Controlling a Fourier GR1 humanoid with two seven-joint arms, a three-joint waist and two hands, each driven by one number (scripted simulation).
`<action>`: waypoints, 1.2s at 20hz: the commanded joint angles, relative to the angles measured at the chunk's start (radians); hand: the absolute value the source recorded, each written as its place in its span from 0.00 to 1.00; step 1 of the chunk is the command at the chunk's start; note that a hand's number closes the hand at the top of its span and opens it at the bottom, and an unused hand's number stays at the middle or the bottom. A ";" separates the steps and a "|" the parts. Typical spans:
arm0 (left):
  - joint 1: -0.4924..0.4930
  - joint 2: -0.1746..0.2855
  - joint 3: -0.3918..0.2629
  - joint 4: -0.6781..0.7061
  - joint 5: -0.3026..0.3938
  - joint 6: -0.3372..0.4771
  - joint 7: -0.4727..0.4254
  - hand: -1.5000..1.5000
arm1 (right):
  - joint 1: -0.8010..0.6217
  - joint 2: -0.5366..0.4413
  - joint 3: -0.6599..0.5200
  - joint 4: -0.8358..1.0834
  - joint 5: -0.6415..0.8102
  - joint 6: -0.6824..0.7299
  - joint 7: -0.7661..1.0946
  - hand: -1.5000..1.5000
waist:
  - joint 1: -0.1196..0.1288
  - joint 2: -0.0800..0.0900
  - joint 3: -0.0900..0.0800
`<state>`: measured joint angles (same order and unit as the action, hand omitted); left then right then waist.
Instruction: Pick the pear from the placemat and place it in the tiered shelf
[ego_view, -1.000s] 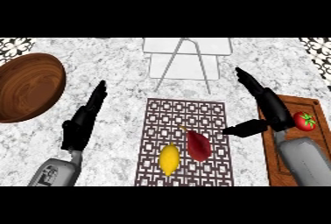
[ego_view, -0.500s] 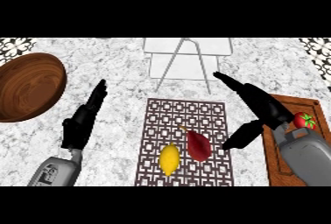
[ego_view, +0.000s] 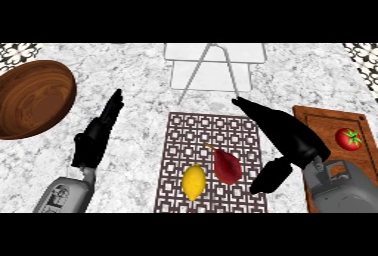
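centrally, the dark red pear (ego_view: 226, 165) lies on the placemat (ego_view: 210, 135), long axis near-to-far, stem toward the shelf (ego_view: 214, 65), just left of the right robot hand (ego_view: 284, 132), which is spread wide and empty. the left robot hand (ego_view: 100, 135) rests open, farther off. a lemon (ego_view: 194, 181) lies just beside the pear's left; marble desk (ego_view: 133, 75) surrounds the mat.

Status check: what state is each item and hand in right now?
pear: lying on placemat, unheld.
lemon: on placemat, left of pear.
tomato: on cutting board.
tiered shelf: upright, pear not in it.
wooden bowl: upright.
left hand: open, resting at left.
right hand: open, beside pear.
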<state>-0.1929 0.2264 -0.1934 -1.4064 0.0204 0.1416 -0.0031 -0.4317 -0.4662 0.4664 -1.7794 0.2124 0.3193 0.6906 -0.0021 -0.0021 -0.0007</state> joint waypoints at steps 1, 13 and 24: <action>0.029 -0.007 0.004 -0.093 -0.016 -0.012 0.060 0.50 | 0.018 0.056 -0.029 -0.114 0.025 0.055 0.123 0.00 | 0.003 0.000 0.001; -0.032 -0.049 0.097 0.026 -0.037 -0.098 0.002 0.50 | 0.082 0.235 -0.028 -0.099 0.253 0.114 0.099 0.00 | 0.001 0.002 0.001; 0.054 -0.072 0.103 -0.041 -0.086 -0.126 -0.008 0.50 | 0.147 0.334 -0.017 0.021 0.430 0.076 -0.006 0.00 | 0.004 0.002 0.001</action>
<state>-0.1526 0.1508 -0.1070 -1.4666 -0.0660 0.0516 0.0226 -0.2944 -0.1519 0.4638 -1.8234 0.5838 0.4188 0.7518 0.0012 -0.0005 -0.0001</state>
